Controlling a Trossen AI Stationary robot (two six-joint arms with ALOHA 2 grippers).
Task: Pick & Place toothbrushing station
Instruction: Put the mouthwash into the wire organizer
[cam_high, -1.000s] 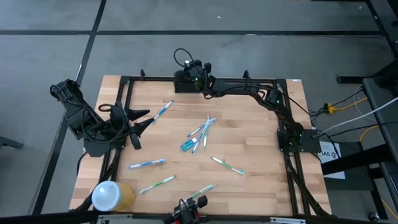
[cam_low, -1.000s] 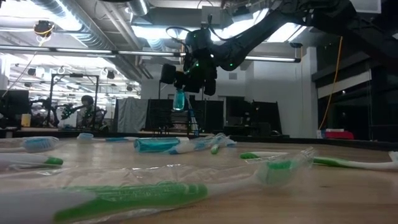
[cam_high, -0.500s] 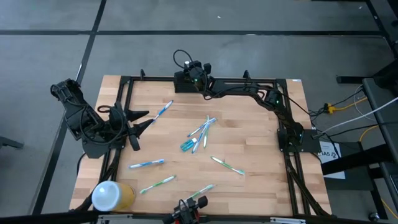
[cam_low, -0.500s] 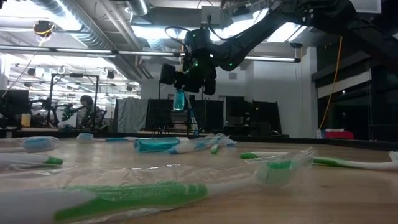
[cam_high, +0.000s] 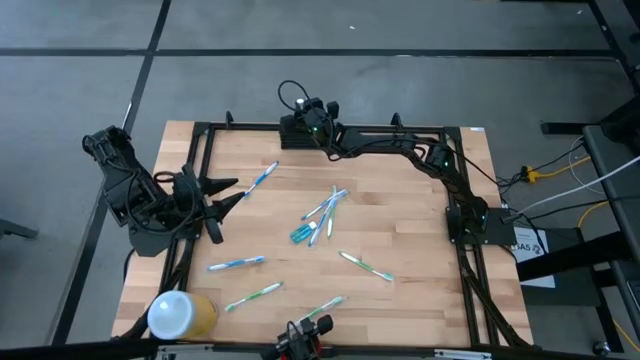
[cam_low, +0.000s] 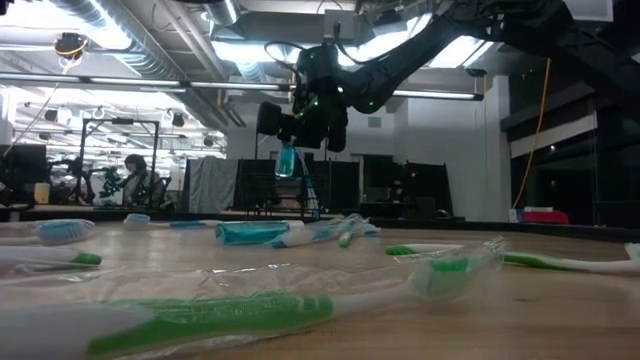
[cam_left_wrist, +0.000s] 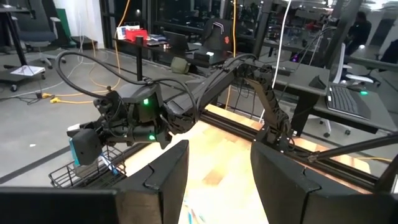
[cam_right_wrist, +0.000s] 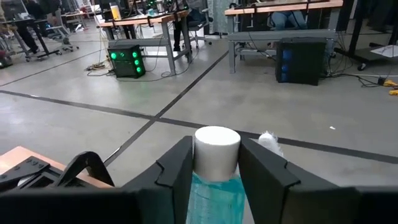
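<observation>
1. The small black slotted toothbrushing station stood at the far edge of the wooden table, in the middle, directly under the right arm.
2. The right gripper hovered above it – its fingers were closed on a teal-blue piece with a white round end, which hung downward in the low view.
3. The left gripper waited at the left side of the table, with its fingers partly open and holding nothing.
4. Several wrapped toothbrushes lay scattered on the table, well apart from the station.
5. In my judgement the station was light and stiff, maybe of thin wire, so it could slide or tip easily – a hold on its outer rim, near the middle of a long side, seemed safest.
</observation>
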